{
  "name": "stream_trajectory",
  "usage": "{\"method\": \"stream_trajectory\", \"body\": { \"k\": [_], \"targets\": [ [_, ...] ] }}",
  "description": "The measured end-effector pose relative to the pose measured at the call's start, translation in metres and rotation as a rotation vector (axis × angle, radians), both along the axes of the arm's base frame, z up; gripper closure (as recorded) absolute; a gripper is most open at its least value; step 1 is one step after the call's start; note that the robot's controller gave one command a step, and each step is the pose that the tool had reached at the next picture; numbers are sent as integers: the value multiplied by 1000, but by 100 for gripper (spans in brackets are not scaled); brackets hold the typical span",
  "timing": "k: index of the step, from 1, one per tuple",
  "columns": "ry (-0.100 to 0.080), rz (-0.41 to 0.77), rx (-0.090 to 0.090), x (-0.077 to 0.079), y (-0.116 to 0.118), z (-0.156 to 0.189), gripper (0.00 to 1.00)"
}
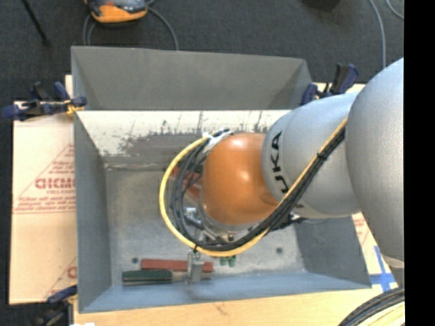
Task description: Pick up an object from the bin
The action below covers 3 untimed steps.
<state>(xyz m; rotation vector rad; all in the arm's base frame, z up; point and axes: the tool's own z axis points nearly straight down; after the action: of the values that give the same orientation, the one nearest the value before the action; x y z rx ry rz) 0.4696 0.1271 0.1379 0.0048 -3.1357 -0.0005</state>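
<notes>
The gripper is down by the bin floor; open or closed, I cannot tell. A flat red bar lies right against it, with a dark green bar just beyond. Nothing looks lifted yet.

- Pale grey, rounded arm with black KUKA lettering
- Glossy orange domed cover at the wrist
- Yellow and black cables looped around the cover
- Small grey metal gripper
</notes>
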Motion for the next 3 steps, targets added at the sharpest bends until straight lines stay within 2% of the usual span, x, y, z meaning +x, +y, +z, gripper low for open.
{"method": "stream_trajectory", "body": {
  "k": [1, 2, 3],
  "targets": [
    [-7, -3, 1, 2, 0, 3, 0],
    [-6, -120, 1, 4, -23, -68, 100],
    [-6, -121, 1, 4, -23, -68, 100]
  ]
}}
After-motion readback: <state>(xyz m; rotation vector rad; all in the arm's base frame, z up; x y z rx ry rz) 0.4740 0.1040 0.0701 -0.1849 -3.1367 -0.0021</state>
